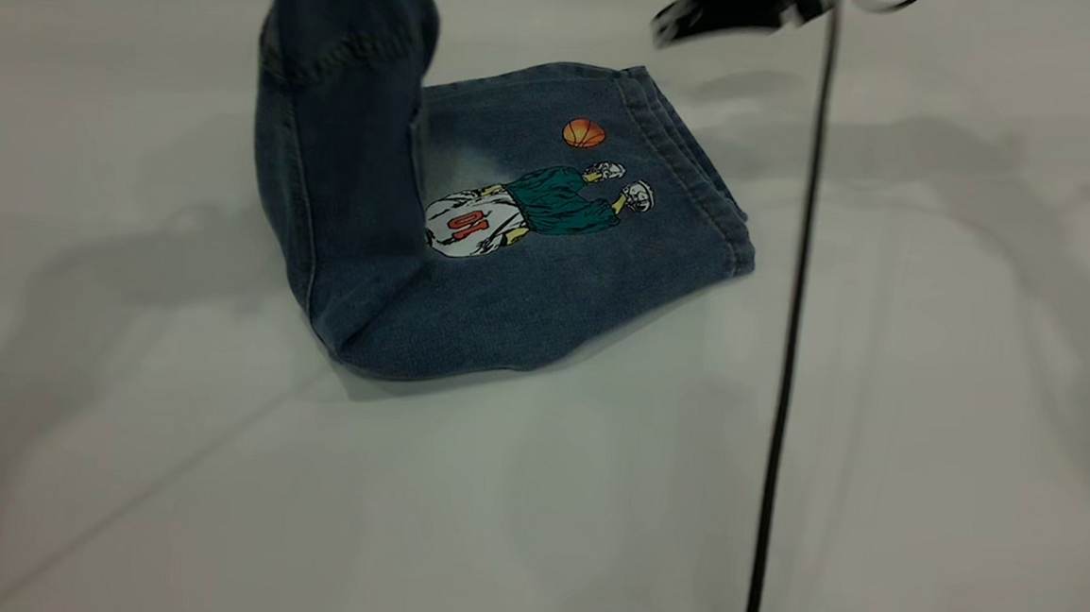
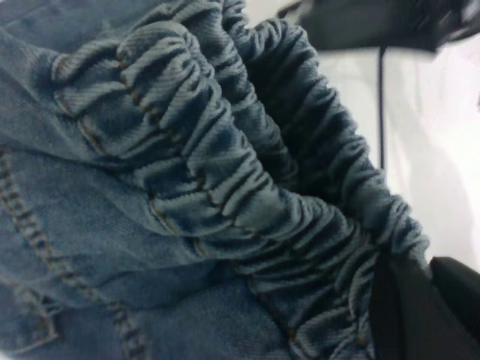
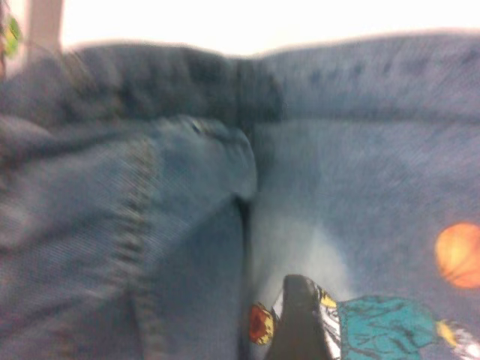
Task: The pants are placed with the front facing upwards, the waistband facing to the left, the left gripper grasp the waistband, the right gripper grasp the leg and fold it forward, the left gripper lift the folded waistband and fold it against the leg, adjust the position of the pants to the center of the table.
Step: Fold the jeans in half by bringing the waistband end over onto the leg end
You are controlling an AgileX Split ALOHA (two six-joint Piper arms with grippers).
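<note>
The denim pants (image 1: 508,285) lie folded on the white table (image 1: 532,513), with the leg (image 1: 596,252) flat and its cartoon player numbered 10 (image 1: 513,211) and orange ball (image 1: 583,133) facing up. The waistband end (image 1: 345,95) is lifted upright out of the top of the exterior view. In the left wrist view the ruched waistband (image 2: 225,150) fills the picture and my left gripper (image 2: 429,274) is shut on its edge. My right gripper (image 1: 715,9) hovers beyond the leg hem (image 1: 686,163), holding nothing; its wrist view looks down on the leg (image 3: 390,187).
A thin black cable (image 1: 791,312) hangs from the right gripper down across the table, just right of the pants. Bare tabletop spreads to the left, front and right of the pants.
</note>
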